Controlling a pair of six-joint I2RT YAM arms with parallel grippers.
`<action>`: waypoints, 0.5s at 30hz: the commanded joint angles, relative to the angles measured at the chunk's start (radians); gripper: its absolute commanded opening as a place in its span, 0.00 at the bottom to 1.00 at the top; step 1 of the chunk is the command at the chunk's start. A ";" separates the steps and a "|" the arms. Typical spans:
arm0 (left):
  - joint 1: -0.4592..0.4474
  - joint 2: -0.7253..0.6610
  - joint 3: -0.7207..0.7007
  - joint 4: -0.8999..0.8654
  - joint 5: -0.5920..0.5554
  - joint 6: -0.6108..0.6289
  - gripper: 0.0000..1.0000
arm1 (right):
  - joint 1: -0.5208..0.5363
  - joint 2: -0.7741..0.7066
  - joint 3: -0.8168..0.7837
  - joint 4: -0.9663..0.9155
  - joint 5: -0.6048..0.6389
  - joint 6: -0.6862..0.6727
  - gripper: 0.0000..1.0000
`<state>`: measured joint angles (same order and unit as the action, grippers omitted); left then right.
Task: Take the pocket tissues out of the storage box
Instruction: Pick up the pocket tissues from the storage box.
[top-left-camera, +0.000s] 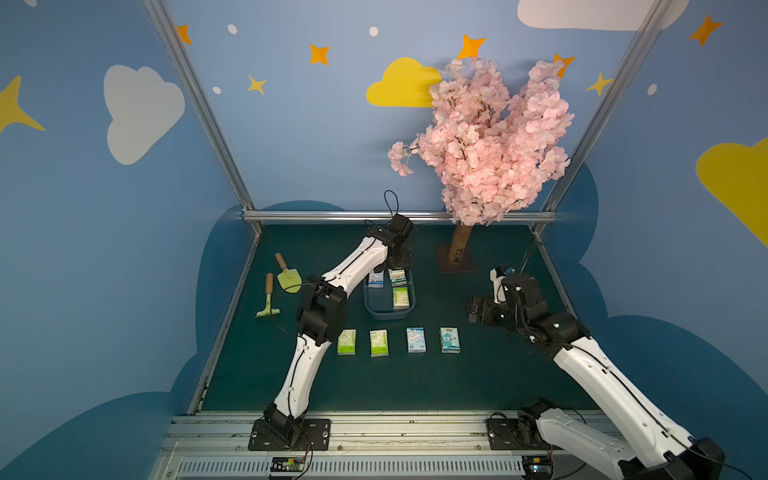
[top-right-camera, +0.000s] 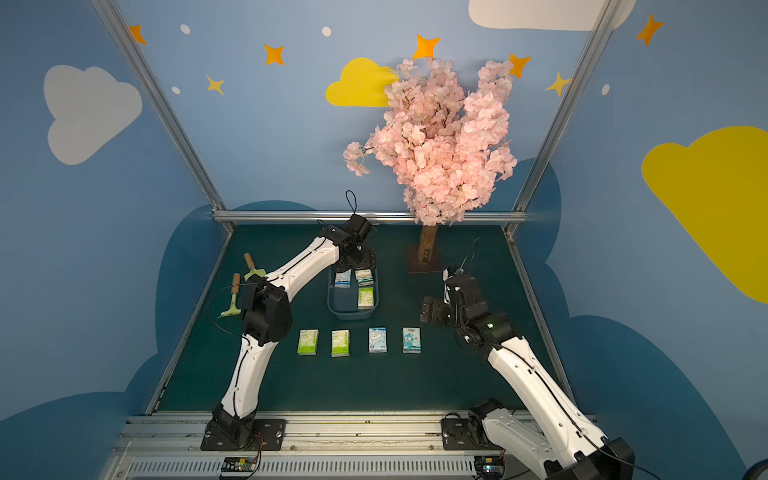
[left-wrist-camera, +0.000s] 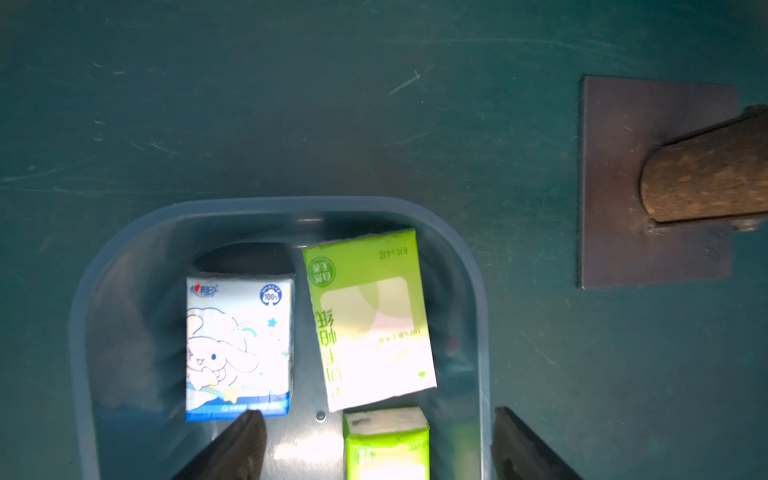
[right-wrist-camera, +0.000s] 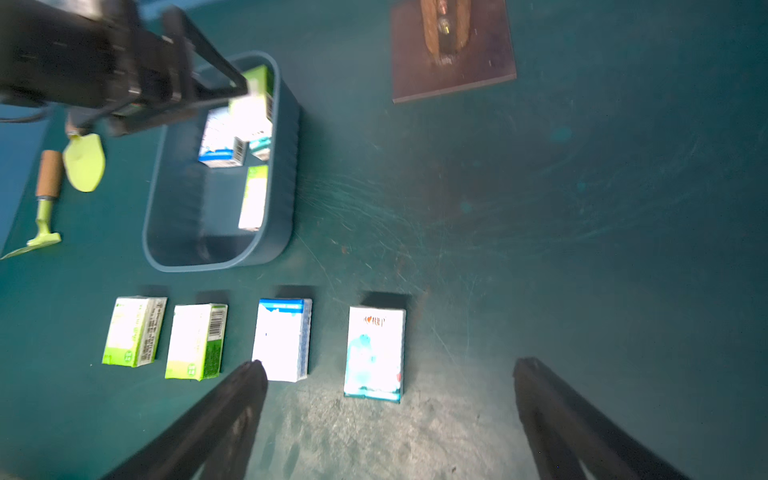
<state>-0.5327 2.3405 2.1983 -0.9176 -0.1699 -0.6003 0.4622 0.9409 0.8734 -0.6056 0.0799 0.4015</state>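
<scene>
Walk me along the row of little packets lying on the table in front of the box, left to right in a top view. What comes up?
Left green packet → right green packet → blue packet with a white figure → blue packet with a teal figure.

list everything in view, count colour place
mat: 1, dark green, whole tabletop
storage box: 1, slate-blue, middle of mat
loose pocket tissues: 4, two green, two blue, in a row in front of the box
boxed pocket tissues: 3 seen, one blue, two green, inside the box; more may hide
garden tools: 2, green, wooden handles, left of box
blossom tree: 1, pink, brown base, back of mat, just right of centre
left arm: 1, white-black, jaws open over the box's far end
right arm: 1, white-black, jaws open, right of box
</scene>
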 joint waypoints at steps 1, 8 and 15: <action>0.000 0.036 0.047 -0.050 -0.027 -0.013 0.83 | -0.008 -0.075 -0.036 0.088 -0.017 -0.083 0.98; 0.002 0.108 0.113 -0.058 -0.031 -0.009 0.77 | -0.013 -0.170 -0.071 0.118 -0.028 -0.160 0.98; 0.004 0.186 0.188 -0.077 -0.030 -0.004 0.71 | -0.016 -0.172 -0.067 0.117 -0.028 -0.173 0.98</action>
<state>-0.5323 2.4989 2.3550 -0.9565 -0.1917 -0.6075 0.4519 0.7738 0.8112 -0.5140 0.0586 0.2504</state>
